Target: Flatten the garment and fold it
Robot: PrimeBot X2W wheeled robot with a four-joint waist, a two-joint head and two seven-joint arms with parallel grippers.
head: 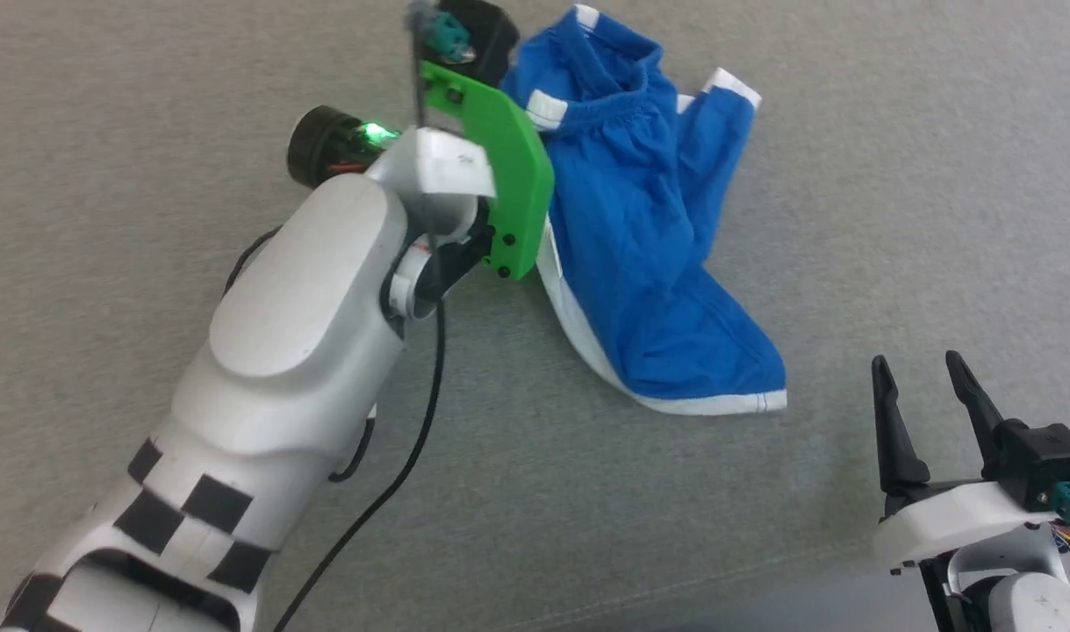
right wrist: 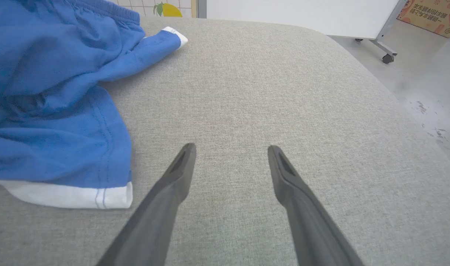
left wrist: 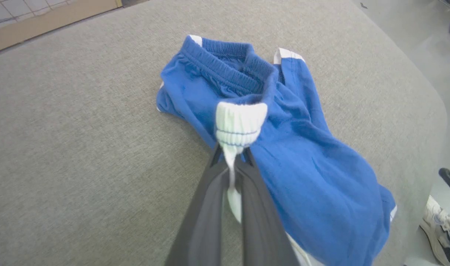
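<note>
Blue shorts [head: 649, 263] lie crumpled on the grey fabric table [head: 148, 105], well back from its near edge. Their gathered waistband [head: 605, 114] is bunched at the far end, and one leg with a white hem [head: 710, 404] spreads toward the near edge. The left arm [head: 306, 290], white with black checks, reaches from the near left side to the waistband end. Its green bracket [head: 508, 167] overlaps the left side of the shorts, and a black cable [head: 412, 439] hangs beneath it. The right end effector [head: 915, 360] sits by the near edge, right of the shorts and apart from them, with its two dark fingers spread.
</note>
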